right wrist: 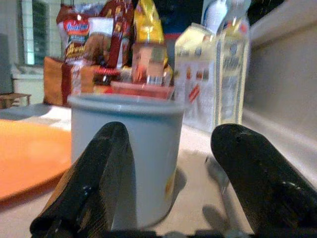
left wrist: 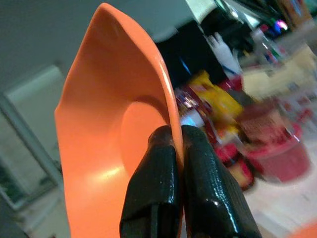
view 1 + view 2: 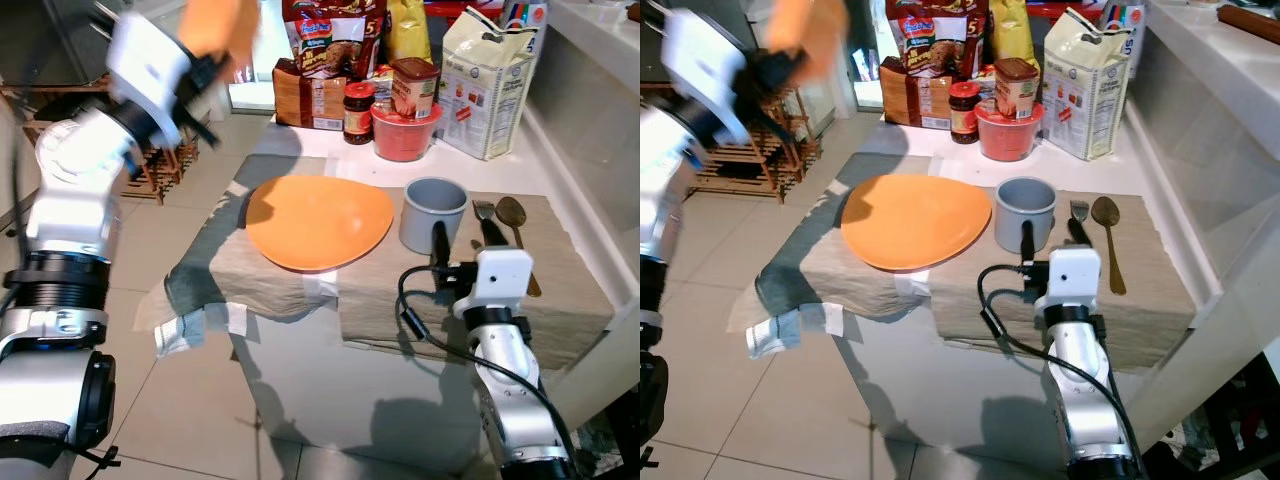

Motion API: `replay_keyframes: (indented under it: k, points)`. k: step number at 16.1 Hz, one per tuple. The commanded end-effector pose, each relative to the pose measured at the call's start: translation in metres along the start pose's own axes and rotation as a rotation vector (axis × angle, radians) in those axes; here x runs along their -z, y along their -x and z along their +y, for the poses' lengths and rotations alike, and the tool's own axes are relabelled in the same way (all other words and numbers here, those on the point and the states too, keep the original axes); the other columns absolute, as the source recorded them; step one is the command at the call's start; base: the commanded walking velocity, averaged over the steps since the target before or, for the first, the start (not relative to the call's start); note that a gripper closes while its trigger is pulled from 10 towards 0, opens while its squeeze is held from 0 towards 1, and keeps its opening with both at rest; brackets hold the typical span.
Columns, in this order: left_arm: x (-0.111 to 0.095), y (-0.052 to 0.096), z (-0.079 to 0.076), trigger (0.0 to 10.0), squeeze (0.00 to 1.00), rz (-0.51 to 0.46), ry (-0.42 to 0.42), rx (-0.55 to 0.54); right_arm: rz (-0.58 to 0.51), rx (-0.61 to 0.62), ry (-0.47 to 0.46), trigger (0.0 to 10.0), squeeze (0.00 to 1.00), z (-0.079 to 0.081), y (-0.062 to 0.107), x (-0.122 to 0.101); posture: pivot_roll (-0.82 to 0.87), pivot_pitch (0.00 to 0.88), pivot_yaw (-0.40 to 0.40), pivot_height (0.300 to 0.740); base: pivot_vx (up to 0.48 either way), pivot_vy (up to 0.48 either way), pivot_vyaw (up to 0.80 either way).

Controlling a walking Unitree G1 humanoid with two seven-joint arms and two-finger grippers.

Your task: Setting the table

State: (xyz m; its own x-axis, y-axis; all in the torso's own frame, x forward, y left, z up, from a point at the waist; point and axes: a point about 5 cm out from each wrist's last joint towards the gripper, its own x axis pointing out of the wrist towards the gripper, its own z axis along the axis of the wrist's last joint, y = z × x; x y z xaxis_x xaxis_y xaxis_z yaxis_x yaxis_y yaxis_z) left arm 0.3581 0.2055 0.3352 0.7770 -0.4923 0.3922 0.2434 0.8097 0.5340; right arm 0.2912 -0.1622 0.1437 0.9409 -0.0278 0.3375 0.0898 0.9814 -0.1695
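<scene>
I'm watching orange plate (image 3: 318,222) lying on cloth-covered table (image 3: 1160,285). Left gripper (image 2: 179,144) pinching orange bowl (image 2: 111,148) aloft, fingers closed on rim. Right gripper (image 1: 171,163) gaping wide before grey cup (image 3: 433,212). Package labels staying unreadable.

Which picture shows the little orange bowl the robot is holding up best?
The left wrist view: the small orange bowl looms close, its rim pinched by the left end effector. The eye views show it as a blurry orange shape raised high, left of the table with the large orange plate.
</scene>
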Motion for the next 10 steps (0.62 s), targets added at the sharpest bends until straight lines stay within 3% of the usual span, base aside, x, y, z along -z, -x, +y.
replay_keyframes:
  k: [1, 6, 10]
  points:
    - [-0.008, 0.005, 0.003, 0.0, 0.0, -0.044, 0.027, -0.04, -0.115, 0.05, 0.011, 10.0, 0.0, -0.009, -0.013, -0.025, 0.01, 0.0, 0.06, 0.74, 0.0, 0.0, 0.0]
    - [-0.007, 0.028, -0.012, 0.0, 0.0, -0.043, 0.093, -0.146, -0.223, 0.068, 0.023, 10.0, 0.0, -0.013, -0.022, -0.052, 0.0, 0.0, 0.05, 0.74, 0.0, 0.0, 0.0]
    - [0.001, 0.055, -0.048, 0.0, 0.0, 0.024, 0.202, -0.149, -0.227, 0.058, 0.028, 10.0, 0.0, -0.011, -0.02, -0.053, 0.01, 0.0, 0.045, 0.74, 0.0, 0.0, 0.0]
